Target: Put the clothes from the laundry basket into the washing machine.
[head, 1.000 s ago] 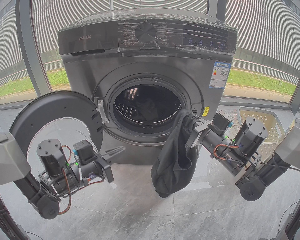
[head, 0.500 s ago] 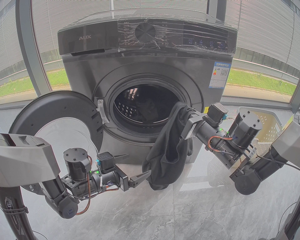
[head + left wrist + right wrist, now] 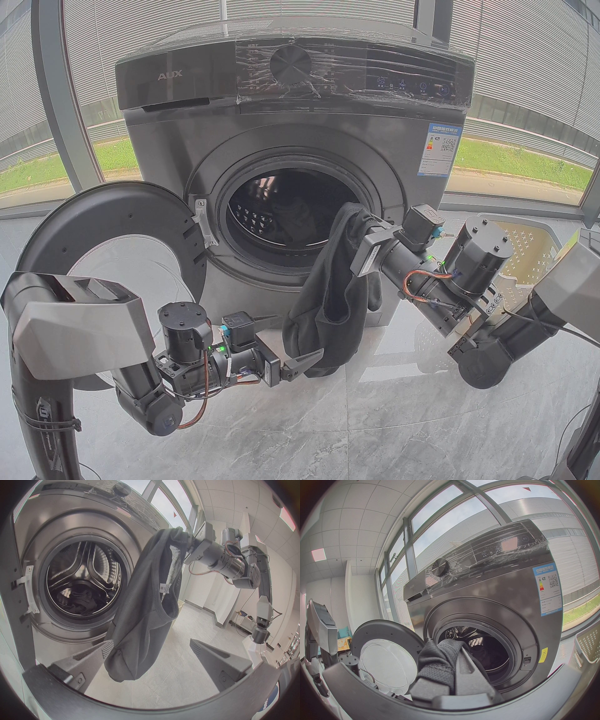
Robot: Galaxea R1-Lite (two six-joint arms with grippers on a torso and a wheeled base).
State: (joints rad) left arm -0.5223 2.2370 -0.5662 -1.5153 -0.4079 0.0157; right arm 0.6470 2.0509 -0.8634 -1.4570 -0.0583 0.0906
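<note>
Currently loading: right gripper point(image 3: 364, 226) clamped on dark garment point(image 3: 325, 300) hanging before the open washing machine point(image 3: 181, 144); left gripper point(image 3: 292, 345), fingers apart, at its lower end. Next, probably: lift that end inward.

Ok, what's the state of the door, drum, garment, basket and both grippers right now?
washer door: swung fully open.
drum: dark clothes lying inside.
black garment: hanging from the right gripper, outside the drum.
right gripper: shut on the black garment.
left gripper: open, by the garment's lower end.
laundry basket: upright on the floor.
</note>
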